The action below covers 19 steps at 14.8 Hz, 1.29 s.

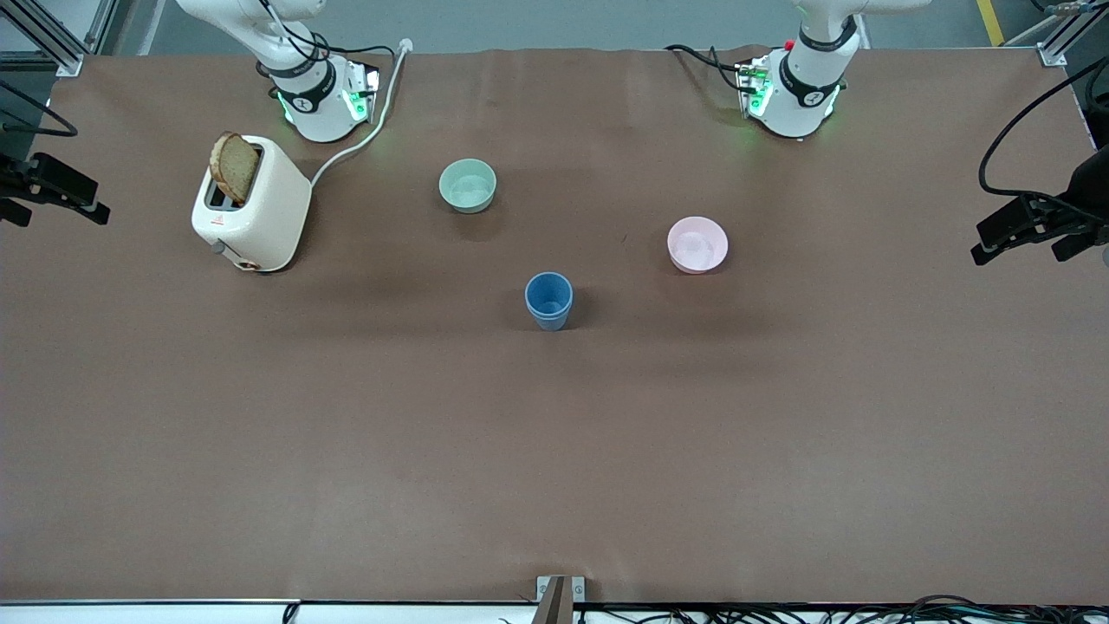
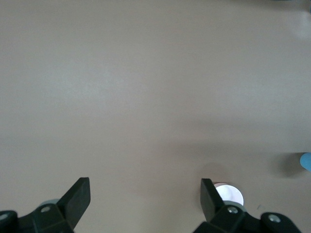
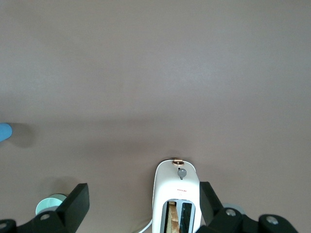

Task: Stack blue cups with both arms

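One blue cup (image 1: pixel 548 300) stands upright in the middle of the table; it may be two cups nested, I cannot tell. No separate second blue cup is in view. A sliver of the blue cup shows at the edge of the left wrist view (image 2: pixel 306 161) and of the right wrist view (image 3: pixel 4 131). My left gripper (image 2: pixel 145 195) is open and empty, high over bare table beside the pink bowl (image 2: pixel 228 194). My right gripper (image 3: pixel 144 200) is open and empty, high over the toaster (image 3: pixel 177 191). Both grippers show at the side edges of the front view, besides the arm bases.
A mint-green bowl (image 1: pixel 468 185) sits farther from the front camera than the cup, toward the right arm's end. The pink bowl (image 1: pixel 697 244) sits toward the left arm's end. A cream toaster (image 1: pixel 251 204) holding a bread slice (image 1: pixel 235 167) stands near the right arm's base, its cord running back.
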Each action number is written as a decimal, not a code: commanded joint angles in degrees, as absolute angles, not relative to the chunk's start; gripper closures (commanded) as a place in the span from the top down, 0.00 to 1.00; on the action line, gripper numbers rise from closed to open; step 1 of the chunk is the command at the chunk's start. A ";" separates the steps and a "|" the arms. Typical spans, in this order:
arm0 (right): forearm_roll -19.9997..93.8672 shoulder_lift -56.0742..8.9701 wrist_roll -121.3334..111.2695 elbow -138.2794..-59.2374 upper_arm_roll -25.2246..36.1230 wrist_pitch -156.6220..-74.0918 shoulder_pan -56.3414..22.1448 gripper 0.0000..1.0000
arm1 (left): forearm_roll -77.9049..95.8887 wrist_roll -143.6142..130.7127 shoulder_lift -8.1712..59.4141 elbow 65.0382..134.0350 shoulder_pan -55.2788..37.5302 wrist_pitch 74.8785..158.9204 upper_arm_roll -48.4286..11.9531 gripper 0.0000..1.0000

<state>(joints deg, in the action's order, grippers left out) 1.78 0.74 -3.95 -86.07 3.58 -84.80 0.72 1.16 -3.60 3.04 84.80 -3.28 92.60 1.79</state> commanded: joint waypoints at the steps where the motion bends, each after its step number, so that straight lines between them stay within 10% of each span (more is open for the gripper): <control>1: 1.05 1.05 -4.92 -85.87 2.99 -84.64 1.76 1.00 | 1.67 -3.51 2.11 84.99 -3.34 92.64 1.67 1.00; 19: 1.05 0.70 -4.92 -85.78 2.99 -85.43 2.81 1.00 | 1.93 -3.43 1.93 84.99 -3.25 91.85 1.58 1.00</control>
